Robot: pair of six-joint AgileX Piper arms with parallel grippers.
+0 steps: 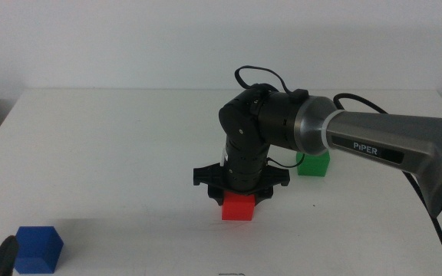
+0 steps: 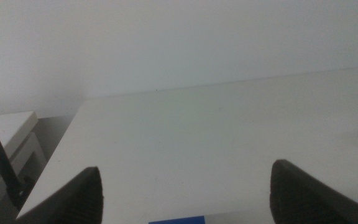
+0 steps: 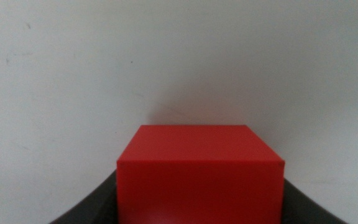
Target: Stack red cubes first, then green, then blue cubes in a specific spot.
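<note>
**Middle view: right claw on the red cube at frame centre**

Middle view shows the right arm reaching in from the right edge, its right claw [image 1: 239, 192] pointing down at the centre of the white tabletop [image 1: 113, 153]. The small matte bright-red cube [image 1: 238, 207] sits on the tabletop directly under it, just below frame centre. In the right wrist view that red cube [image 3: 201, 171] fills the space between the two dark jaws, which press against its sides, so the claw is gripping it. The small matte green cube [image 1: 313, 163] rests on the tabletop right of centre, partly behind the arm. The solid dark-blue cube [image 1: 38, 249] lies in the lower left corner, with the left claw [image 1: 2, 259] just beside it at the bottom edge. In the left wrist view its jaws stand wide apart with nothing between them.
</note>
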